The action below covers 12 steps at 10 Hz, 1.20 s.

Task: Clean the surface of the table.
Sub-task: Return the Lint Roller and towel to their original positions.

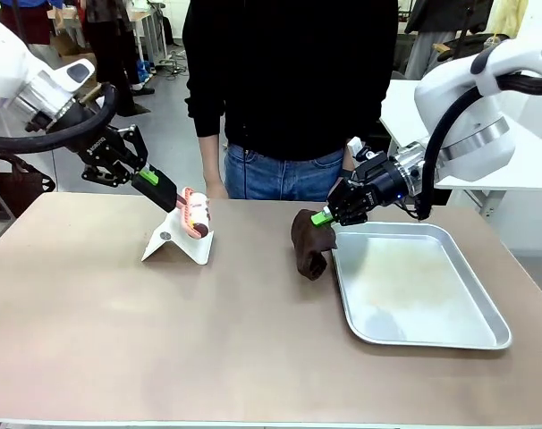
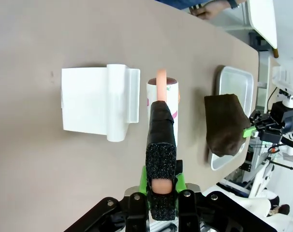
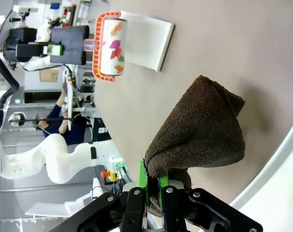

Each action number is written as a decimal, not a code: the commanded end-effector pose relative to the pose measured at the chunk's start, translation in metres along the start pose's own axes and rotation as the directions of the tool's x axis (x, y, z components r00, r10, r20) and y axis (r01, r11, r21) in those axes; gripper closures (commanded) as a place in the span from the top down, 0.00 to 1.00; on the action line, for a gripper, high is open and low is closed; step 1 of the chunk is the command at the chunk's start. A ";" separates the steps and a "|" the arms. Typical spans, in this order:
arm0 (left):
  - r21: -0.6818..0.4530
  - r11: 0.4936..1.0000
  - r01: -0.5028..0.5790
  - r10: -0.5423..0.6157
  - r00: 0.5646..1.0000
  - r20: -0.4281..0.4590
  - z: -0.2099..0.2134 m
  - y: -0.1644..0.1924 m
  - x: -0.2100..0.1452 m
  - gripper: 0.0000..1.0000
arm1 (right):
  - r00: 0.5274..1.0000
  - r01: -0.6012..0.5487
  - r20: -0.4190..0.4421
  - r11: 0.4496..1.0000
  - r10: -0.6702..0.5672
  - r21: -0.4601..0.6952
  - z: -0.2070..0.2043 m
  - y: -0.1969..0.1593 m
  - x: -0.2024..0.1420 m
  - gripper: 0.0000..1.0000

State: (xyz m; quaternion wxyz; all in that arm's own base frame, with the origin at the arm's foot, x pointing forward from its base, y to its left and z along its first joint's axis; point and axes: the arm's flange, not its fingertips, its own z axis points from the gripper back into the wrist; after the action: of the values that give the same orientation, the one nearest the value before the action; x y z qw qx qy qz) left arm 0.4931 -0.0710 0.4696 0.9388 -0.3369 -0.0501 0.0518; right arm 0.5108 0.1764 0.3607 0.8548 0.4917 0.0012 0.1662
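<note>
One table (image 1: pixel 164 349), brownish-taupe, spans the foreground and carries one silver metal tray (image 1: pixel 472 338) at its right side and one white folded stand (image 1: pixel 177 239) left of centre. Two grippers are present. The left gripper (image 1: pixel 155 186) is pinched on the handle of one lint roller (image 1: pixel 198 212), whose patterned roll is at the top of the stand. The right gripper (image 1: pixel 323 217) is clamped on one dark brown cloth (image 1: pixel 309 246), which hangs above the tabletop just beside the tray's left rim. One person (image 1: pixel 289 89) stands at the far edge.
</note>
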 end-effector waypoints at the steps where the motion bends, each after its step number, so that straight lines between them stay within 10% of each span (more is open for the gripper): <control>1: -0.002 1.000 0.000 0.000 1.000 -0.009 -0.001 0.000 -0.001 0.22 | 1.000 0.000 0.000 1.000 0.000 0.000 0.000 0.000 0.000 0.10; 12: 0.256 0.957 0.135 -0.110 0.988 -0.111 -0.039 -0.045 0.038 0.22 | 0.992 -0.002 -0.118 0.945 -0.038 -0.326 -0.038 0.046 0.048 0.10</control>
State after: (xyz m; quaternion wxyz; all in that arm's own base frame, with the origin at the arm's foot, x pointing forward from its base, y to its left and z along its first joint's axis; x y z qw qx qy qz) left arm 0.5336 -0.1218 0.4671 0.9746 -0.2234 -0.0157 -0.0078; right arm 0.5256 0.2366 0.3864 0.9222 0.3408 0.0328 0.1797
